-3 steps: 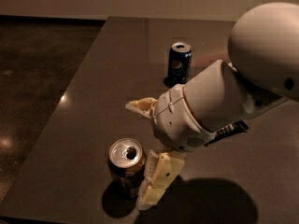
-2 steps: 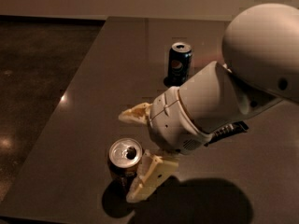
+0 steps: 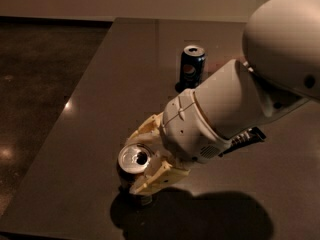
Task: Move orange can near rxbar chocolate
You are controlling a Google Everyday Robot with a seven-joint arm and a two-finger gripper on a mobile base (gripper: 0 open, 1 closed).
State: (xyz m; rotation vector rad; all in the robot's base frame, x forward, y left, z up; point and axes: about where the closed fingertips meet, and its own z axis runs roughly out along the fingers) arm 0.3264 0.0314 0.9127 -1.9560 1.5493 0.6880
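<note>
The orange can (image 3: 131, 160) stands upright near the table's front left, its silver top facing the camera. My gripper (image 3: 139, 160) reaches down over it, with one pale finger (image 3: 145, 128) behind the can and the other finger (image 3: 156, 179) in front, both closing in toward its sides. The rxbar chocolate (image 3: 247, 136) is a black bar with white lettering. It lies to the right of the can and only one end shows from under my arm.
A dark blue Pepsi can (image 3: 192, 67) stands upright further back on the dark table (image 3: 125, 74). The table's left edge runs diagonally beside the can. My bulky white arm (image 3: 260, 79) covers the right side.
The fingers were spread wide beside the can. They have since moved over it and drawn in toward its sides. The can has stayed in place.
</note>
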